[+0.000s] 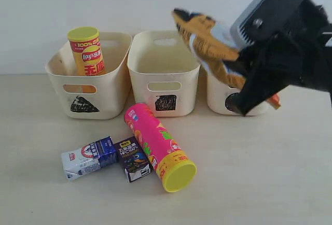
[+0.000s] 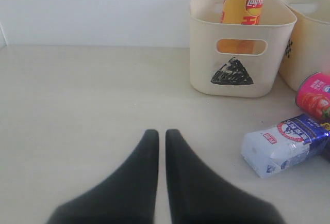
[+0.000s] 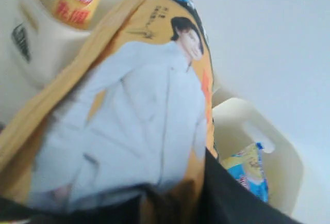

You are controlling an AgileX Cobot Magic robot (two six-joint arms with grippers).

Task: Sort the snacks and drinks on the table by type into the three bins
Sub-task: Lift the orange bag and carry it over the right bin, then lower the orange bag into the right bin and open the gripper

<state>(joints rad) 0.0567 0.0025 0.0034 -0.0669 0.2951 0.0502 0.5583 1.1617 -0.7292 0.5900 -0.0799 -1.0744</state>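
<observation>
The right gripper (image 1: 236,67) clamps the orange bag (image 1: 207,41), held high at one o'clock; the left gripper (image 2: 161,141) is closed and empty; the pink tube (image 1: 158,144) lies at six o'clock from the square bin (image 1: 187,93).

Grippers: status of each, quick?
Left gripper: closed, holding nothing.
Right gripper: closed on the orange bag.
</observation>
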